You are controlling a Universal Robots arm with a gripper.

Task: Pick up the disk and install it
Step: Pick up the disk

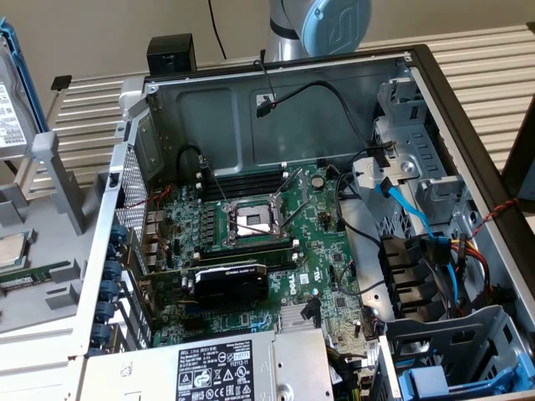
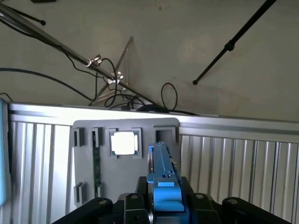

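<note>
The jaws are clamped on the blue-framed, dark-and-silver metal hard disk (image 2: 161, 175), held edge-on; the print on its white label (image 1: 10, 113) is illegible.

The disk (image 2: 161, 182) wore a smooth, slightly glossy blue plastic frame. The chip (image 2: 124, 143) in the matt grey plastic holder (image 2: 126, 172) had a bright, mirror-like metal top. The computer case (image 1: 251, 109) was bare sheet metal with a dull grey finish, standing on a table (image 1: 493, 75) of ribbed, pale brushed-metal slats.
</note>
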